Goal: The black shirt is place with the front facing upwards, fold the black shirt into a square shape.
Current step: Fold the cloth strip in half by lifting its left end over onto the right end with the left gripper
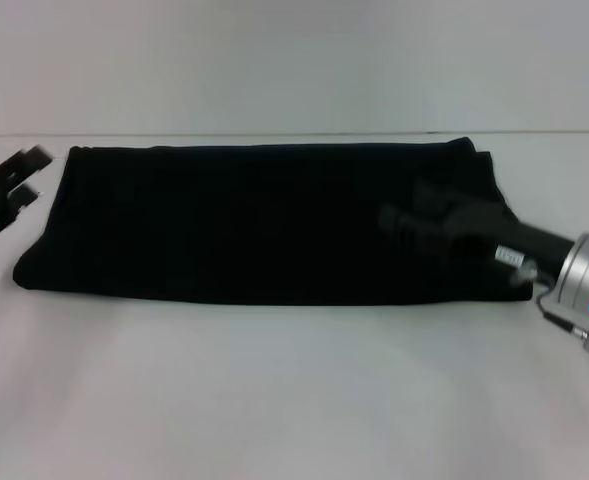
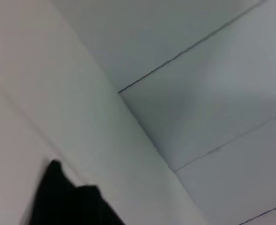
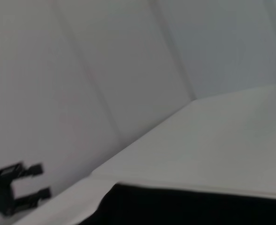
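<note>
Shirt (image 1: 244, 225) lies folded long on the table (image 1: 294, 400); right pincer (image 1: 404, 215) over it, grip unclear; left pincer (image 1: 19, 175) wide, beside it.

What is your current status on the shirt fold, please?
Left pincer open, off shirt's left end. Right pincer over black shirt, a long band. Nothing obstructing.

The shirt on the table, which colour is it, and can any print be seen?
The shirt is plain black; no print shows on its folded surface. The head view shows it best.

Black shirt (image 1: 244, 225) on table (image 1: 294, 400), left gripper (image 1: 9, 185) beside, right gripper (image 1: 414, 215) over it.
</note>
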`<move>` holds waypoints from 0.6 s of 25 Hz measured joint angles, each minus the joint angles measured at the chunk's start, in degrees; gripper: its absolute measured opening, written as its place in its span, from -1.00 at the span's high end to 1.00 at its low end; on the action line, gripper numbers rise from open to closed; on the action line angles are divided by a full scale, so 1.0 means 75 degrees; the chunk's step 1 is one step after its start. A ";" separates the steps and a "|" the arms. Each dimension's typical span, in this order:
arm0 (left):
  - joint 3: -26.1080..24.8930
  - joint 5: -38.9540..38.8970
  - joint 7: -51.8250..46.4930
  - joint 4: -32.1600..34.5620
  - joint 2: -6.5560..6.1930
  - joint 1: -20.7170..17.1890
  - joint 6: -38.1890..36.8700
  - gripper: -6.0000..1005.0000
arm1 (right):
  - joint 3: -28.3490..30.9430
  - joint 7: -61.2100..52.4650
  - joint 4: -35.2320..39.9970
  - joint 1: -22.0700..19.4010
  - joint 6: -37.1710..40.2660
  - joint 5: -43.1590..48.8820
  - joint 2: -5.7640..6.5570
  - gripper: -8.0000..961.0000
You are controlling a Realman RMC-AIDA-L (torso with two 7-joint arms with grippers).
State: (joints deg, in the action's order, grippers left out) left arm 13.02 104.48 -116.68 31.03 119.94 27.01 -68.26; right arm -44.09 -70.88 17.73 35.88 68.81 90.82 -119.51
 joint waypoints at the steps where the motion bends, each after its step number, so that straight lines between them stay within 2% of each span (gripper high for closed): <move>1: -0.0008 0.0015 -0.0217 0.0119 0.0009 -0.0152 -0.0197 -0.43 | -0.0165 0.0177 0.0004 -0.0069 0.0093 -0.0001 -0.0001 -0.75; 4: -0.0028 0.0211 -0.0997 0.0449 0.0033 -0.0584 -0.0662 -0.43 | -0.0508 0.0693 0.0002 -0.0265 0.0274 -0.0001 -0.0027 -0.75; 7: -0.0134 0.0586 -0.1711 0.0552 0.0036 -0.0805 -0.0770 -0.43 | -0.0717 0.1330 -0.0113 -0.0404 0.0383 -0.0002 -0.0062 -0.75; 15: -0.0437 0.1158 -0.2531 0.0352 0.0037 -0.0821 -0.0590 -0.43 | -0.0770 0.2352 -0.0444 -0.0581 0.0320 -0.0027 -0.0081 -0.75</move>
State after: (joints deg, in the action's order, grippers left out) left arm 9.75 113.16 -135.66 33.68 120.22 20.86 -72.69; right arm -49.87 -53.23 14.41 31.53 71.21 90.62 -120.12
